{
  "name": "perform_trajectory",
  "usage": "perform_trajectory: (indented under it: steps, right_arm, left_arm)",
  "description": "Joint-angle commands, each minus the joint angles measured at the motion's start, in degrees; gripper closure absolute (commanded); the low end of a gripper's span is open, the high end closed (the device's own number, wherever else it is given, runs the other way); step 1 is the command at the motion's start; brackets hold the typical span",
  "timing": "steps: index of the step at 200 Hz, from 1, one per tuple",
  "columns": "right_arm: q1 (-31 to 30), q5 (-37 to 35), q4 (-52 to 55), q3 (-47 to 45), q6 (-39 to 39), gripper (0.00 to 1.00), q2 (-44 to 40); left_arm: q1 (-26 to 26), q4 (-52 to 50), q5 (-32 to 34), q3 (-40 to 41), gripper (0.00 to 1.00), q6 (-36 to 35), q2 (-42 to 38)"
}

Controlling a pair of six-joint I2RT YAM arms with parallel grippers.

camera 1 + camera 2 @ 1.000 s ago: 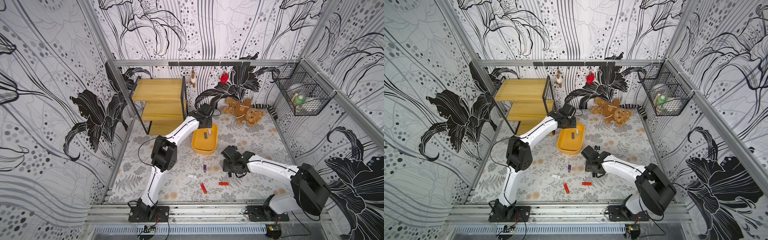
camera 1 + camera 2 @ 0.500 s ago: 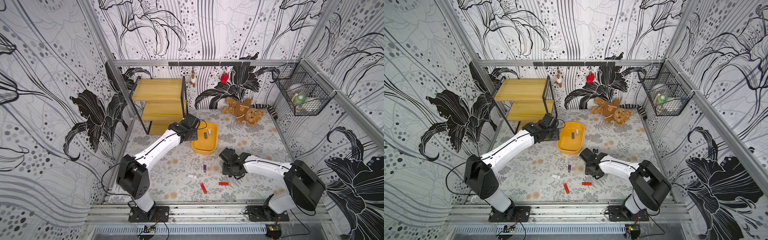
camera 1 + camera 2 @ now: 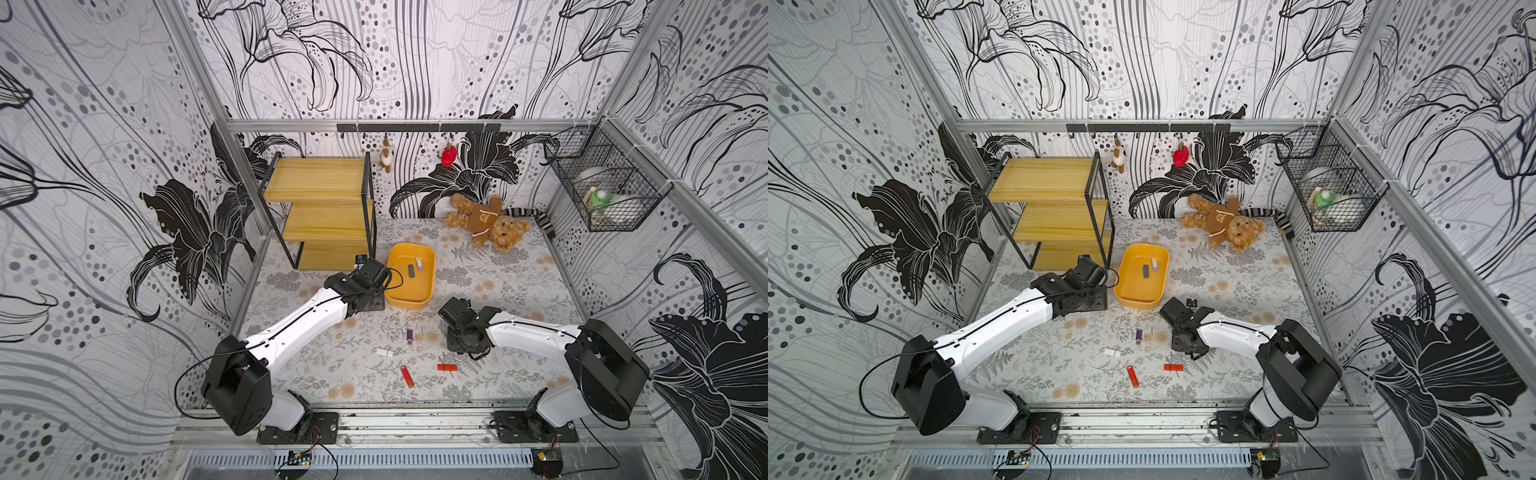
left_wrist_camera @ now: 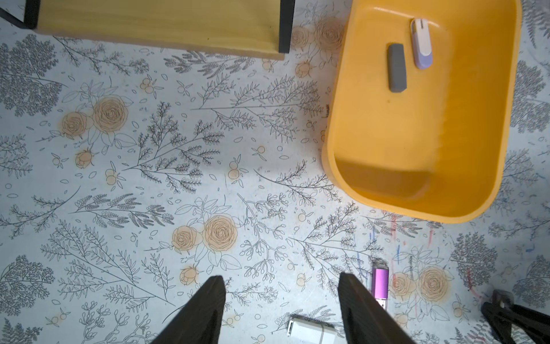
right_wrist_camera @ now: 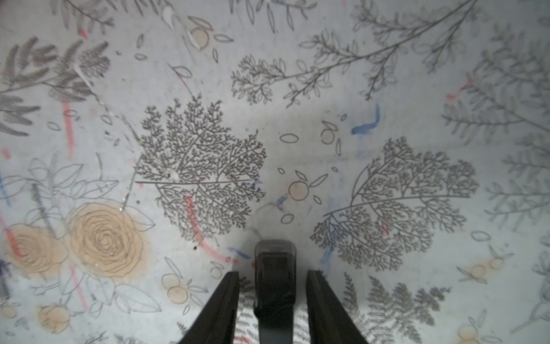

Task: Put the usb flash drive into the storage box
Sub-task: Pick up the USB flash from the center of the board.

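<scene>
Straddling the flash drive (image 5: 275, 286) flat on the table (image 5: 387, 89), clear of the box (image 3: 405, 302): right gripper (image 5: 273, 273), fingers (image 5: 223, 303) narrowly apart, not gripping. Probably light, stiff, slick; pinch long sides. Left gripper (image 4: 282, 277) wide, empty.

A robot-lab test cell: an aluminium-profile frame (image 3: 291, 125) lined with black-and-white lily-print panels (image 3: 436, 62), with a white-and-black left arm (image 3: 299, 328) and right arm (image 3: 536, 334) bolted to a metal rail (image 3: 415, 424) at 6 o'clock.
</scene>
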State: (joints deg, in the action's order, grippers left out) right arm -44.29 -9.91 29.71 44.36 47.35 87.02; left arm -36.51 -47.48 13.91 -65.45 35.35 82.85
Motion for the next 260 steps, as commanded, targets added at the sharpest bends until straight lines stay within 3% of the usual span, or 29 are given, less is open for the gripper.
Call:
perform_trajectory:
  steps: [1, 67, 89, 167, 260]
  right_arm:
    - [-0.4, 0.8, 0.4, -1.5, 0.9, 0.64, 1.8]
    - [-0.4, 0.7, 1.3, -0.7, -0.2, 0.85, 2.1]
    - [-0.4, 0.2, 1.8, -0.3, -0.5, 1.0, 1.8]
    - [-0.4, -1.2, 3.7, 2.0, -0.9, 1.0, 1.4]
    - [-0.4, -1.4, 3.5, 1.0, -0.9, 1.0, 1.1]
  left_arm:
    - [-1.4, -0.2, 0.5, 1.4, 0.34, 1.9, -1.3]
    - [-6.9, 0.7, -1.4, 9.2, 0.34, 5.9, -2.2]
    - [-8.8, 0.7, -3.0, 11.7, 0.34, 7.0, -2.0]
    - [-16.3, -3.8, -5.3, 11.9, 0.34, 6.8, 3.5]
    - [-18.0, -3.9, -7.7, 11.0, 0.35, 6.9, 9.7]
